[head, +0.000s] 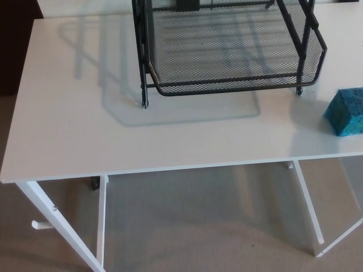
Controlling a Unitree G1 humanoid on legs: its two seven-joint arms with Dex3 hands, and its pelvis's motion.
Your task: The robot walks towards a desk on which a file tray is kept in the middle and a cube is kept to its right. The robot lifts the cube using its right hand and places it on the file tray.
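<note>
Looking down, I saw a smooth white table (74, 113) carrying a black wire-mesh file tray (238, 86) on thin legs. The blue patterned cube (346, 112) sat to the tray's right, apart from it, near the table's front edge. Bare tabletop lay open on the left. My hands were out of sight, so I could not tell their state.

A black mesh file tray (238, 62) stands on the white desk (74, 130), a blue cube (347, 111) near its right.
</note>
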